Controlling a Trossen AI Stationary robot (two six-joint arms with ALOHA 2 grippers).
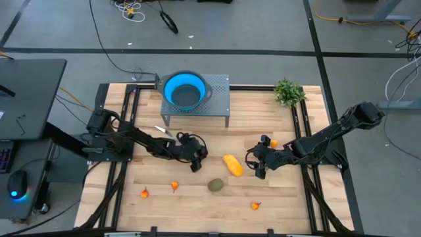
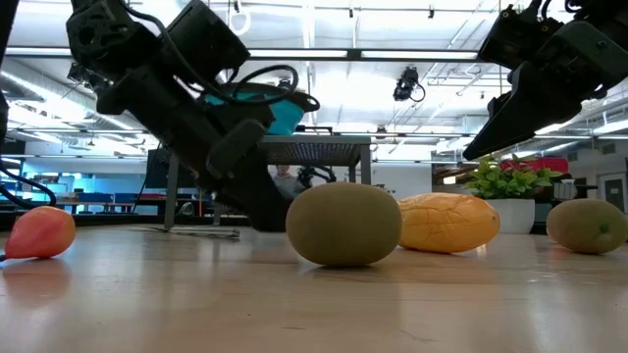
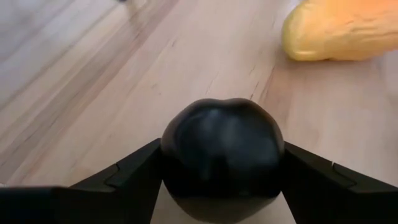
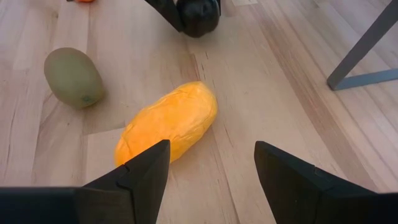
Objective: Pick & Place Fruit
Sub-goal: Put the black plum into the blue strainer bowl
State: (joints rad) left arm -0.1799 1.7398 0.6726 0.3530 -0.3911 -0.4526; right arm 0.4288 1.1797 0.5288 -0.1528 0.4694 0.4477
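From above, the left gripper [image 1: 195,158] sits low over the middle of the wooden table [image 1: 197,204], its fingers on either side of a dark ball fruit that's hard to pick out from here, while the right gripper [image 1: 256,164] hovers just right of the yellow oblong fruit [image 1: 231,164]. One olive-brown oval [image 1: 216,185] lies just in front of the yellow one, and tiny orange pieces [image 1: 144,193] are scattered nearer the front edge, with one more beside the right arm. A blue bowl [image 1: 185,91] sits on a grey stand at the back, green plant [image 1: 288,92] in the back right corner. Down at table height, the olive-brown oval is front and centre with the yellow fruit right behind it, a second olive oval [image 2: 587,225] far right, and an orange piece far left. Left wrist cam: the dark ball [image 3: 221,152] is wedged between both fingers [image 3: 124,177], which touch its sides, so it's pinched, held just above the wood. Right wrist cam: fingers [image 4: 146,171] spread wide with nothing in them, yellow fruit on the table just ahead.
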